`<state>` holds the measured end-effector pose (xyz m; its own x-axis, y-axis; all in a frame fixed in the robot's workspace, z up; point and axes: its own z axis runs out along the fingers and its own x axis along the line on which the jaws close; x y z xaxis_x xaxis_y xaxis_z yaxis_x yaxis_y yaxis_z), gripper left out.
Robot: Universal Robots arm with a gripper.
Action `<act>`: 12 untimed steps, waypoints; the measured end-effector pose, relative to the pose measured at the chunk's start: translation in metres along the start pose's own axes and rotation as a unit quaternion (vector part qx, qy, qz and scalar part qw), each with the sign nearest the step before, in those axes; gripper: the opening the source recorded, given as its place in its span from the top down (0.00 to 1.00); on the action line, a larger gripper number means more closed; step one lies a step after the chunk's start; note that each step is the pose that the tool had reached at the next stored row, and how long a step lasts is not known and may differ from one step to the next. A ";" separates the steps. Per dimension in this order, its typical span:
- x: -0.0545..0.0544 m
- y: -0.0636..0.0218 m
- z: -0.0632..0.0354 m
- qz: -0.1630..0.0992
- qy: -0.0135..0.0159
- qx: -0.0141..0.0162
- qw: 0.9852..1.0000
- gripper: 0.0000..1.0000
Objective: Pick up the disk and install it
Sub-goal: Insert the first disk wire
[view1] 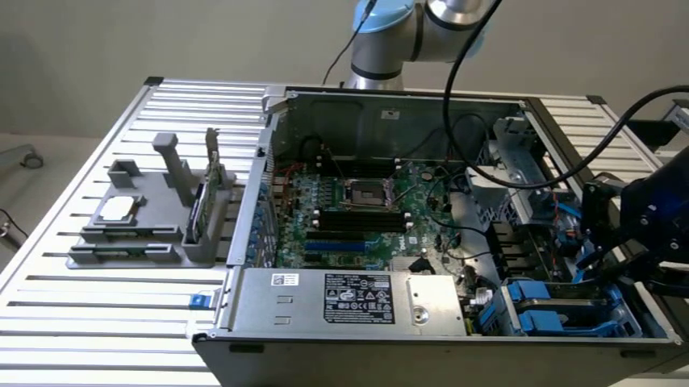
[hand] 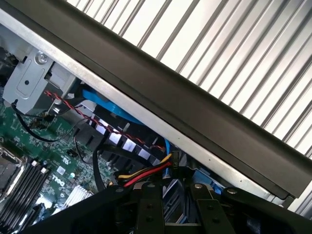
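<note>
The arm's dark wrist head (view1: 657, 214) hangs over the open computer case's drive bay, at the exterior view's right. In the wrist view, my gripper (hand: 173, 191) points down into that corner. Its two black fingers (hand: 148, 204) stand close on either side of a thin, blue-edged piece. I take this piece to be the disk (hand: 171, 199), seen edge-on and mostly hidden. Blue carrier plastic (view1: 551, 300) shows in the bay just below the wrist. Yellow, red and black power wires (hand: 146, 171) run right in front of the fingertips.
The case's black rim (hand: 204, 117) and the slatted table (hand: 234, 44) lie just beyond the gripper. Cables loop over the motherboard (view1: 356, 210), and the power supply (view1: 344, 298) fills the near side. A grey holder (view1: 140, 234) at the exterior view's left carries a processor chip (view1: 119, 208) and a dark card (view1: 197, 211).
</note>
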<state>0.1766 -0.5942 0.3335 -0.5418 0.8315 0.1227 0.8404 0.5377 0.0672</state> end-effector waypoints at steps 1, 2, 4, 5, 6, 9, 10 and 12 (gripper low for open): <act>0.000 0.0002 0.0000 0.000 0.001 0.002 1.000 0.73; 0.000 0.0003 0.0001 0.001 0.002 0.004 1.000 0.73; 0.000 0.0007 0.0002 0.001 0.005 0.007 1.000 0.75; 0.001 0.0008 0.0002 0.002 0.006 0.009 1.000 0.82; 0.001 0.0009 0.0002 0.002 0.008 0.012 1.000 0.82; 0.001 0.0014 0.0002 0.003 0.012 0.018 1.000 0.84; 0.001 0.0015 0.0002 0.003 0.014 0.021 1.000 0.84; 0.002 0.0020 0.0003 0.004 0.017 0.026 1.000 0.84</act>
<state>0.1772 -0.5916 0.3336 -0.5331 0.8315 0.1560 0.8430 0.5377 0.0147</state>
